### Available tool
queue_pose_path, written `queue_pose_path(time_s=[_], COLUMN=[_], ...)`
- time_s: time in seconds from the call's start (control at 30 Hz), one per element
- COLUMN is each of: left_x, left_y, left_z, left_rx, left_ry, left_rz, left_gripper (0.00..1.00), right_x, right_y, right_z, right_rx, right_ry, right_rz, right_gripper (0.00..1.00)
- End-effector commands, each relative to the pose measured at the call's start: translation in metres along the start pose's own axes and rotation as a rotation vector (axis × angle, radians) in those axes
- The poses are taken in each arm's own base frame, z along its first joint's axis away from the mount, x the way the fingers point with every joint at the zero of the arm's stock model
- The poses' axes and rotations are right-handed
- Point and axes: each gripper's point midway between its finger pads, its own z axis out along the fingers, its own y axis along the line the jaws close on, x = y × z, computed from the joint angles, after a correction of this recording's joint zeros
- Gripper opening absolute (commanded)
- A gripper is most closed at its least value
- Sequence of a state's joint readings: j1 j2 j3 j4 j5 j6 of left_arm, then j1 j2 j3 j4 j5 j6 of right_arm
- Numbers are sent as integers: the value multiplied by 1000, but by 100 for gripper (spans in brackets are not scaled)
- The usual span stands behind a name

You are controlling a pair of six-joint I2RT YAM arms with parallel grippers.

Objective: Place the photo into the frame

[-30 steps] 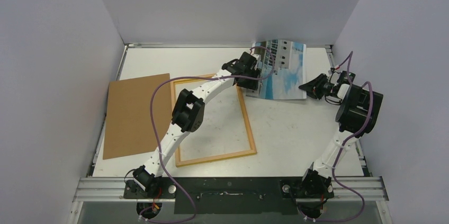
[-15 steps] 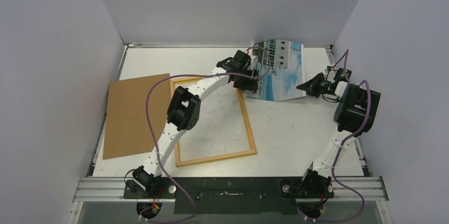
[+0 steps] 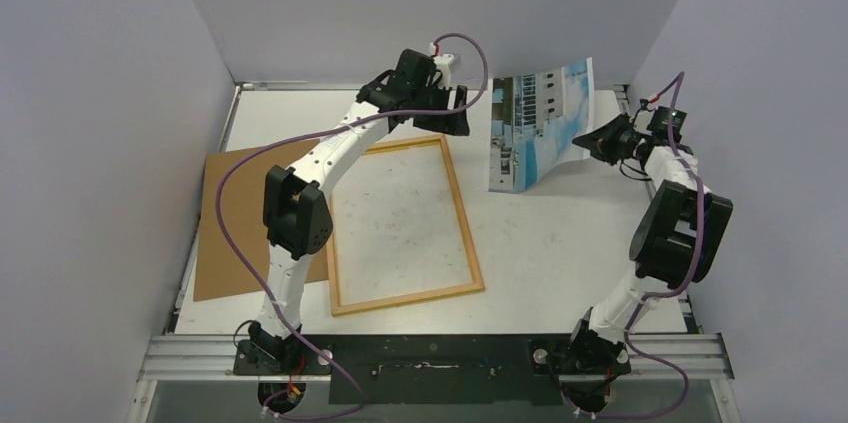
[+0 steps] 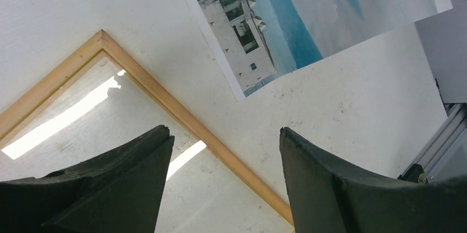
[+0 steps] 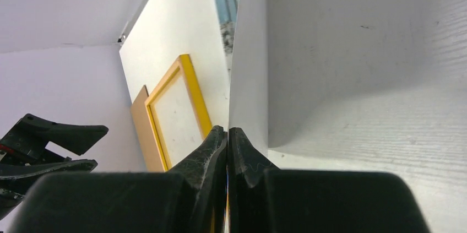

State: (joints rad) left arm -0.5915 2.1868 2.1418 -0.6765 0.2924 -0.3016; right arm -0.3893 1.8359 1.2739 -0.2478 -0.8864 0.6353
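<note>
Top external view: the right gripper [image 3: 592,143] has its fingers pressed together on the right edge of the photo [image 3: 535,123], pinching it. The print hangs tilted above the far right part of the white table [image 3: 560,243], picture side towards the camera. Its lower left corner dips towards the surface just beside the far right corner of the frame [image 3: 465,233]; whether that corner touches the table cannot be told. The photo lies wholly outside the frame.

The frame rests flat in the middle of the table, and its left rail meets the brown backing board [image 3: 240,213], which lies flat at the left. The left gripper [image 3: 452,113] hangs over the frame's far rail with its fingers spread and nothing between them.

In the left wrist view, the two dark fingers [image 4: 341,189] stand well apart over a corner of the wooden frame [image 4: 165,101], with the building side of the photo [image 4: 308,18] beyond.

In the right wrist view, the fingertips [image 5: 227,131] meet on the sheet's edge.
</note>
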Motion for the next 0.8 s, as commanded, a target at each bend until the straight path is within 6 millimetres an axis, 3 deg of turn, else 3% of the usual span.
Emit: queue_pose_path(time_s=[0.0, 0.27, 0.43, 0.63, 0.77], left_x=[-26, -40, -48, -39, -28], left_y=[-9, -1, -5, -12, -31], left_z=[-34, -80, -113, -134, -149], left_rx=[4, -42, -14, 0, 103], left_ry=[-78, -124, -144, -156, -170], left_rz=[56, 17, -43, 4, 98], left_gripper=[70, 71, 73, 75, 83], right_x=[-16, 3, 37, 81, 85], right_y=[44, 84, 109, 143, 144], right_z=[-30, -67, -87, -103, -112], right_rx=[-4, 9, 87, 47, 48], right_ry=[-95, -142, -132, -209, -262], right_rz=[-38, -49, -13, 205, 382], right_gripper=[0, 0, 0, 0, 0])
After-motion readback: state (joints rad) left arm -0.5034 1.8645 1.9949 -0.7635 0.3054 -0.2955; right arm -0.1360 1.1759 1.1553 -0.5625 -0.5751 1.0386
